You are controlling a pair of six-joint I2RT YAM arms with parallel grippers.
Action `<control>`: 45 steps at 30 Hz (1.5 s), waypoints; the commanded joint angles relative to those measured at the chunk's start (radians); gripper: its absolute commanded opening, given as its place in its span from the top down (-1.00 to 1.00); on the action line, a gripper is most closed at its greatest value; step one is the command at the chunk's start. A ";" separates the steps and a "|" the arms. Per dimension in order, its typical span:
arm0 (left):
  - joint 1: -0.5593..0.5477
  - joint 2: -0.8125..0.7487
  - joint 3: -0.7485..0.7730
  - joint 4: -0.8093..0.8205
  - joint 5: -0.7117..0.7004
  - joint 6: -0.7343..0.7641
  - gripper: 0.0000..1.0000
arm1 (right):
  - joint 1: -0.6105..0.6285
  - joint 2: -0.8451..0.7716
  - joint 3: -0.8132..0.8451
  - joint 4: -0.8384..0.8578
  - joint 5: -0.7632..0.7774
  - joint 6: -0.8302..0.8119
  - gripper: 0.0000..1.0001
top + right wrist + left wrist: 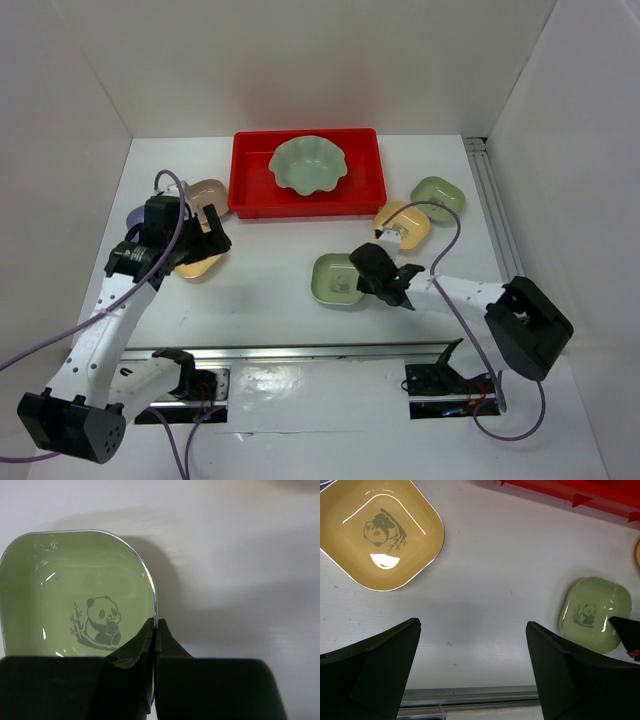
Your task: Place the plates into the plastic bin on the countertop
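The red plastic bin [252,178] stands at the back of the white countertop [275,265] and holds the large pale-green scalloped plate [307,164]. My right gripper [372,268] is shut on the right rim of a small green panda plate [335,280], seen close in the right wrist view [75,595], with the jaws [155,626] pinching the rim. My left gripper [212,236] is open and empty, above the countertop beside a yellow plate [196,265]. In the left wrist view [472,650] that yellow plate [380,530] lies ahead to the left.
A tan-pink plate [207,191] and a partly hidden lavender plate [138,214] lie left of the bin. Another yellow plate [402,222] and a green plate [438,198] lie right of it. White walls surround the table. A metal rail [300,352] runs along the near edge.
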 commanded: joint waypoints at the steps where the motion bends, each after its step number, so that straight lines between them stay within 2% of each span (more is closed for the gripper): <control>1: 0.006 -0.018 -0.003 0.040 -0.009 -0.001 -1.00 | 0.100 -0.060 0.060 -0.204 0.039 0.006 1.00; 5: 0.015 -0.027 -0.003 0.040 -0.009 -0.001 -1.00 | 0.219 -0.145 0.175 -0.271 -0.019 -0.052 1.00; 7: 0.027 -0.027 -0.003 0.040 0.000 -0.001 -1.00 | 0.246 -0.165 0.309 -0.287 -0.005 -0.094 1.00; 9: 0.039 -0.027 -0.013 0.051 0.012 -0.001 -1.00 | 0.255 -0.165 0.377 -0.288 0.017 -0.152 1.00; 11: 0.052 -0.027 -0.022 0.051 0.021 -0.001 -1.00 | 0.171 -0.111 0.487 -0.240 0.011 -0.259 1.00; 12: 0.052 -0.027 -0.023 0.051 0.021 -0.001 -1.00 | 0.129 -0.085 0.488 -0.216 -0.022 -0.302 1.00; 13: 0.064 -0.027 -0.023 0.061 0.021 -0.001 -1.00 | 0.083 -0.058 0.556 -0.188 -0.059 -0.338 1.00; 14: 0.079 -0.027 -0.023 0.062 0.021 -0.001 -1.00 | 0.039 0.009 0.587 -0.121 -0.095 -0.365 1.00; 15: 0.079 -0.027 -0.033 0.062 0.032 -0.001 -1.00 | -0.046 0.050 0.621 -0.094 -0.195 -0.416 1.00; 17: 0.089 -0.027 -0.033 0.062 0.032 -0.001 -1.00 | -0.139 0.193 0.767 -0.068 -0.298 -0.474 1.00; 18: 0.089 -0.027 -0.033 0.062 0.032 -0.001 -1.00 | -0.161 0.244 0.827 -0.068 -0.320 -0.475 1.00; 19: 0.089 -0.027 -0.042 0.062 0.023 -0.001 -1.00 | -0.179 0.295 0.956 -0.068 -0.339 -0.514 1.00; 20: 0.089 -0.027 -0.042 0.062 0.023 -0.001 -1.00 | -0.196 0.399 1.027 -0.082 -0.352 -0.534 1.00; 25: 0.110 -0.027 -0.042 0.071 0.082 0.008 -1.00 | -0.264 0.695 1.516 -0.231 -0.419 -0.602 1.00; 27: 0.125 -0.027 -0.042 0.080 0.083 0.008 -1.00 | -0.291 0.799 1.604 -0.260 -0.419 -0.602 1.00; 30: 0.135 -0.008 -0.042 0.080 0.107 0.018 -1.00 | -0.336 0.869 1.645 -0.243 -0.472 -0.593 1.00; 40: 0.135 -0.008 -0.052 0.080 0.118 0.018 -1.00 | -0.366 0.923 1.464 -0.073 -0.540 -0.573 1.00; 45: 0.135 -0.008 -0.052 0.080 0.127 0.018 -1.00 | -0.366 0.923 1.418 0.008 -0.518 -0.498 1.00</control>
